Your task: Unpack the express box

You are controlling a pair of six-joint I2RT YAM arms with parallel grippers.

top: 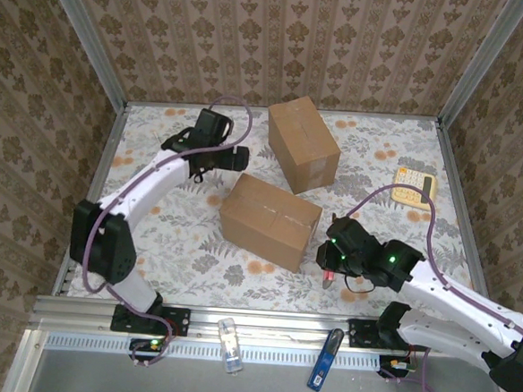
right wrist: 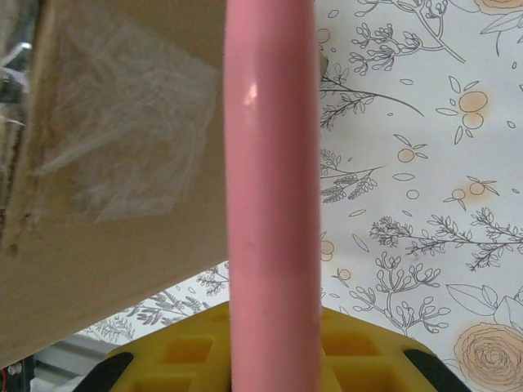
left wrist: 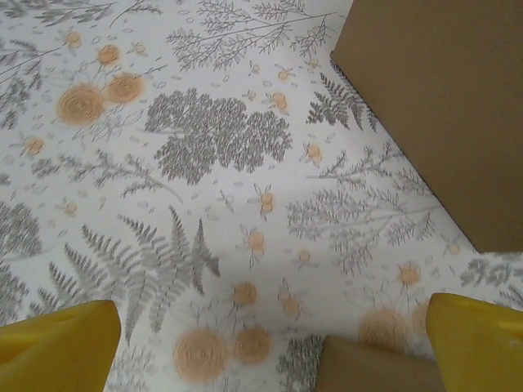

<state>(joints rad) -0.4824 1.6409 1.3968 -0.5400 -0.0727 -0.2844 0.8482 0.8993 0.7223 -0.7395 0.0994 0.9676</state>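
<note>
Cardboard near box [top: 269,222] and far box [top: 303,143] both sit closed.

2 cardboard boxes [top: 270,221] [top: 303,143] ctr; 1 calculator [top: 413,185], 3 o'clock; 1 pink stick [right wrist: 271,188]; 1 blue item [top: 325,359] and 1 clear item [top: 229,344], 6 o'clock.

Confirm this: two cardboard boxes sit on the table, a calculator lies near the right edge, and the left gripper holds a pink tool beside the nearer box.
Wrong gripper. The right gripper holds the pink tool beside the nearer box, as the right wrist view shows; the left gripper is open. The farther box and calculator stand as stated.
</note>
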